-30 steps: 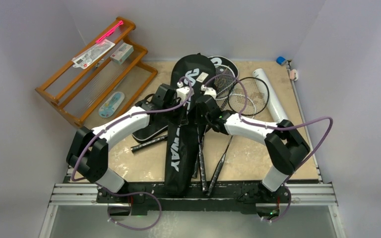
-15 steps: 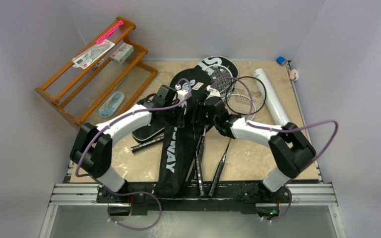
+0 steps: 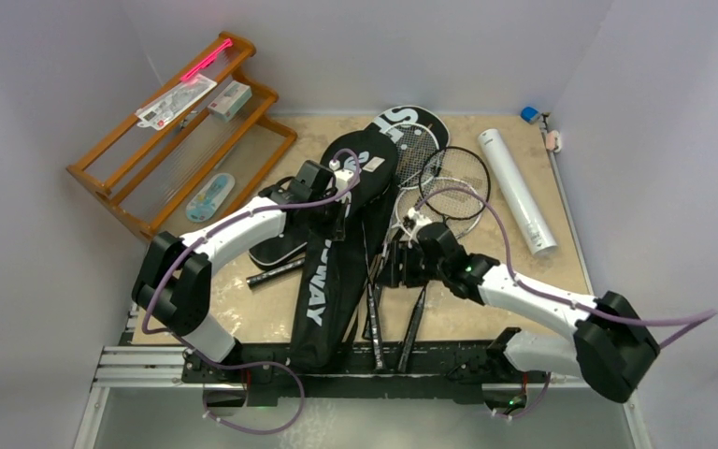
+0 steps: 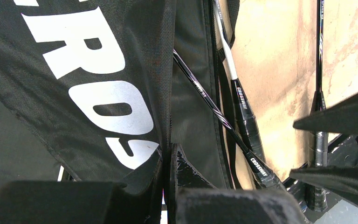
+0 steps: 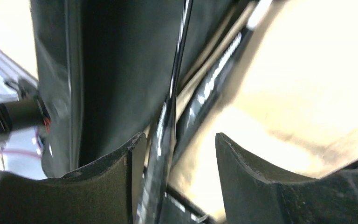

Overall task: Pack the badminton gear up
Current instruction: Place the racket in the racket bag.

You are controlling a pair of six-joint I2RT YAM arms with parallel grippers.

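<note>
Centre of surface (image 3: 243, 313), running 12 to 6 o'clock: CROSSWAY cover (image 3: 323, 281), black, racket-shaped, lettering face up.

Left hand (image 3: 338, 208): clenched on an edge of the cover's fabric near the throat, the pinch plain in the wrist view.

Right hand (image 3: 394, 269): released, fingers spread above the racket handles (image 5: 165, 126), none between them yet.

Rackets (image 3: 458, 182): just at 3 o'clock of the cover, heads overlapping toward 1 o'clock, handles toward 6. Cannot tell whether any lies inside the cover.

Likely faults from here, as judgement only:
- Closing on two crossed shafts at once. Cause: handles lying tight together under the right hand.
- Snagged strings or frames. Cause: overlapped heads dragged as one.
- Opening collapsing or slipping from the pinch. Cause: thin fabric held at a single point.

Orientation of cover: long axis near 12–6, tilted slightly. Wide head end at 12 to 1 o'clock, narrow handle end at 6 to 7, reaching the near rail. Racket shafts roughly parallel with it.
</note>
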